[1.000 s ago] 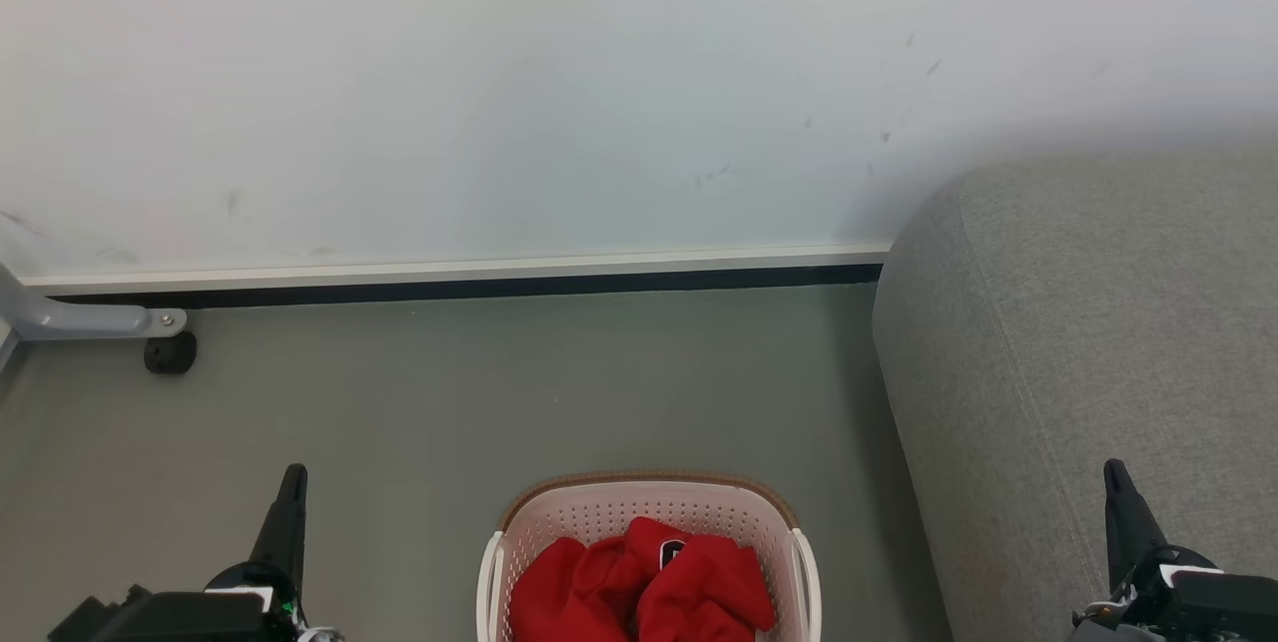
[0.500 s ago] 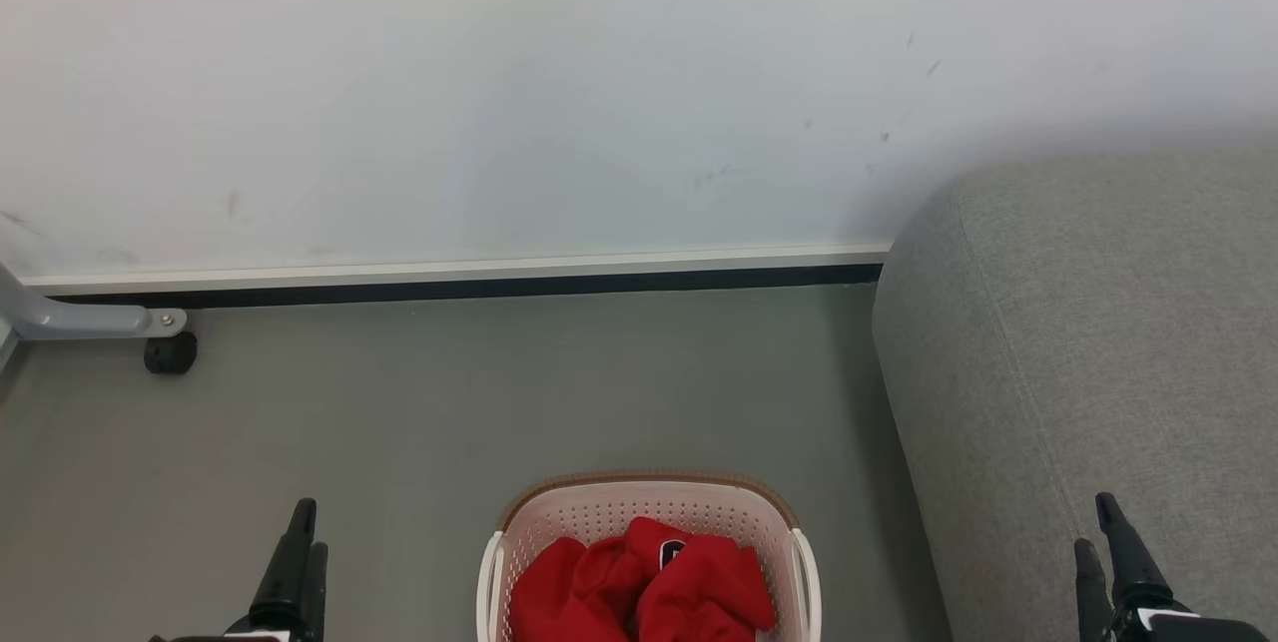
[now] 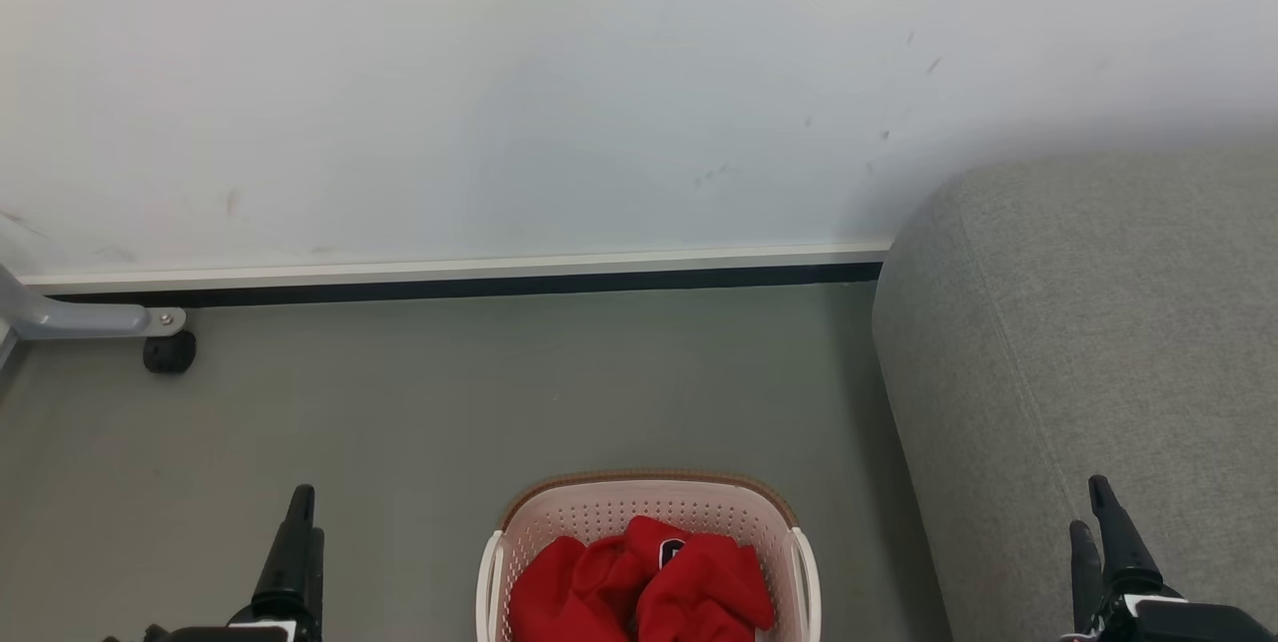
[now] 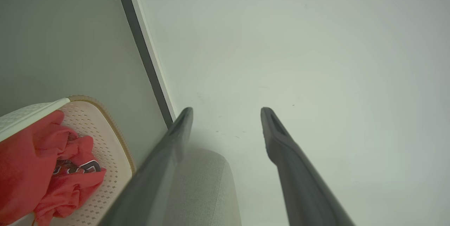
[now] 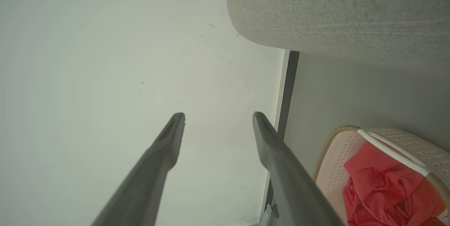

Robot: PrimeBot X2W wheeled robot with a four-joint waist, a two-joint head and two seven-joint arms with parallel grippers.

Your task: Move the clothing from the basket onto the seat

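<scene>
Looking down at basket (image 3: 649,478) sitting on grey floor (image 3: 499,392), low centre of head view, btwn the two arms. Holding clothing (image 3: 639,587) inside: bunched in a red heap, w/ a bit of black-and-white logo (image 3: 672,552) peeking near the top. Lying within the brown rim, nothing hanging over as far as visible; bottom of basket cut off by frame edge.

Standing to the right of basket: seat (image 3: 1098,342), grey woven, rounded edge, w/ a strip of floor btwn the two. Backing onto white wall (image 3: 599,73) w/ dark baseboard (image 3: 449,285).

Hanging at lower left: left gripper (image 3: 308,520), pointing up-frame, apart from basket. In left wrist view, showing left gripper (image 4: 226,110) w/ fingers spread wide, nothing btwn them, aiming at wall. Also showing basket (image 4: 105,141) & clothing (image 4: 35,162) at lower left there, and a seat (image 4: 204,183) corner behind the near finger.

Hanging at lower right, in front of seat fabric: right gripper (image 3: 1088,510). Touching seat or not: cannot tell. In right wrist view, showing right gripper (image 5: 218,114) likewise spread, gripping nothing, pointing at wall. Running across top there: seat (image 5: 334,8). Sitting at lower right: basket (image 5: 330,162) w/ white handle (image 5: 393,150) and clothing (image 5: 379,183) inside.

Standing at far left of head view: grey metal leg (image 3: 90,321) w/ black caster (image 3: 168,352).
</scene>
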